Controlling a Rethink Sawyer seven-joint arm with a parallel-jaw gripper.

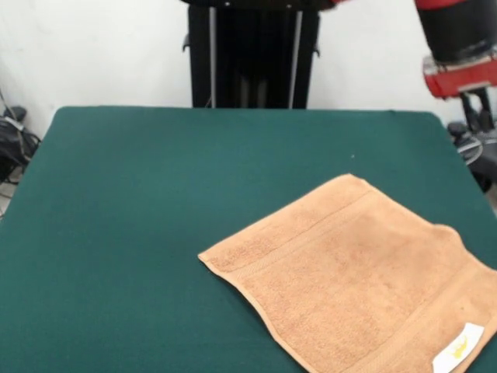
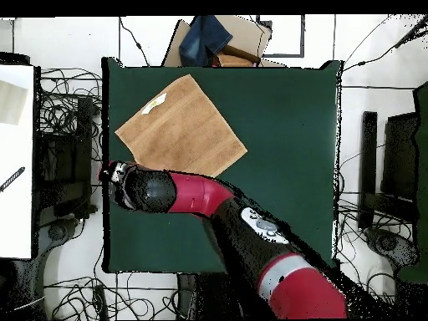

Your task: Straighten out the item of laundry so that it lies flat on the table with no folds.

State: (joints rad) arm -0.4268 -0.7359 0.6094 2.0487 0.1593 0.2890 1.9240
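overhead view: at the left edge of the table (image 2: 276, 125) the arm's wrist end (image 2: 125, 185) is seen, swung out over the table's border just below the towel (image 2: 180, 125). the gripper itself is hidden beneath the wrist, so whether its fingers are apart or together cannot be told. just above it the towel lies turned at an angle in the upper left part of the green top, spread open as a single sheet, with its white label (image 2: 155, 104) midway along the upper left edge. no fold is made out from above.

in the front view the towel (image 1: 349, 276) is found at the lower right, close to the near edge, and its lower right part is cut off by the frame. the label (image 1: 458, 347) shows at the bottom right. a slight lift is suggested at the far right edge of the cloth, though this is hard to confirm.

the terry cloth is judged to be soft, light and limp, likely to drag on the felt. a corner or a border band would be best pinched, then pulled outward.
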